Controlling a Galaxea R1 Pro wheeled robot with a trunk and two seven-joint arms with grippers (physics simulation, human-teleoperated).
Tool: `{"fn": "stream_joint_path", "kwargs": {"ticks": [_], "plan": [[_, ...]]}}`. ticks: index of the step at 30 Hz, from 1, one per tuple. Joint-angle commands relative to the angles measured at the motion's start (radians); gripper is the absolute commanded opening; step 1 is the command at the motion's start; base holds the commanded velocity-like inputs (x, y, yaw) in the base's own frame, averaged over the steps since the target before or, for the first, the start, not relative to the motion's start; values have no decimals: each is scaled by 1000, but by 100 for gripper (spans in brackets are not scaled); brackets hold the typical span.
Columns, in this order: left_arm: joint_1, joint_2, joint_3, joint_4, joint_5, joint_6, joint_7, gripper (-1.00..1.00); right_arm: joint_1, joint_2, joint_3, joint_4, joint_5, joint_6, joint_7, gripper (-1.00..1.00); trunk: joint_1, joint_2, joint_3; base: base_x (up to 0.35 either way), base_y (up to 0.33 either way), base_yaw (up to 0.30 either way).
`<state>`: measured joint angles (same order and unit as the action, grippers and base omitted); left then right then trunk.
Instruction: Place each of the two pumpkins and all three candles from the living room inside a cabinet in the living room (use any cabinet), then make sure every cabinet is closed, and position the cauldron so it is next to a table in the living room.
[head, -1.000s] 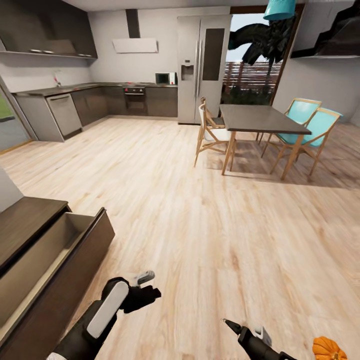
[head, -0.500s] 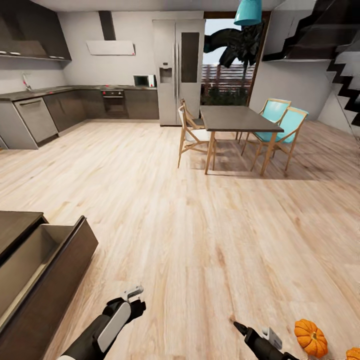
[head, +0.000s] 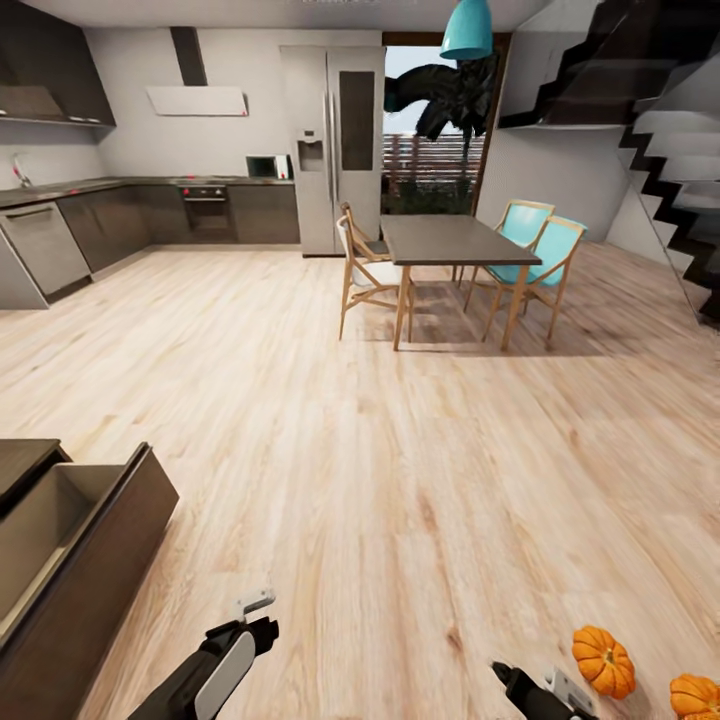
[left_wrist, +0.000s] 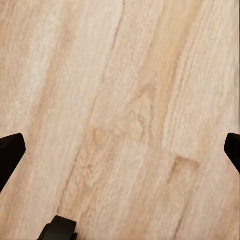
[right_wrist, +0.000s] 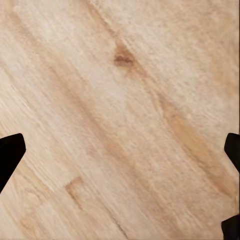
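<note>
Cabinet (head: 70, 560) open, two pumpkins (head: 603, 661) on floor

— What is on the wood floor (head: 330, 430)?
— Two orange pumpkins (head: 603, 660) (head: 695, 696) sit close together on it. The dark cabinet (head: 70, 560) stands on it too, and a table (head: 450, 242) with chairs (head: 362, 268) is far back.
</note>
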<state>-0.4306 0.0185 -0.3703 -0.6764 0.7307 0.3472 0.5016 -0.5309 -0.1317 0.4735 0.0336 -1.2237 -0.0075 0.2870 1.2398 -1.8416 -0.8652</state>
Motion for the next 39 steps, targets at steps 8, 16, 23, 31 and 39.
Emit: {"fn": "stream_joint_path", "kwargs": {"ticks": [8,16,23,31,39], "plan": [[1,9,-6,-4,9,0,9,100,-1,1,8,0,-10,-3,-17,100,0,0,8,0,0,-230],[1,12,-4,-2,8,-1,9,100,-1,0,-2,0,-17,-28,-20,100,0,0,14,0,0,-250],[2,11,-4,-2,9,-1,8,100,-1,-2,-4,0,-20,-51,-19,100,0,0,15,0,0,-274],[3,11,-4,-2,9,-20,8,100,-1,-1,-4,0,-20,-54,-17,100,0,0,17,0,0,-279],[3,7,-4,-2,9,-24,8,100,-1,-1,-3,0,-19,-124,-18,100,0,0,21,0,0,-279]]}}
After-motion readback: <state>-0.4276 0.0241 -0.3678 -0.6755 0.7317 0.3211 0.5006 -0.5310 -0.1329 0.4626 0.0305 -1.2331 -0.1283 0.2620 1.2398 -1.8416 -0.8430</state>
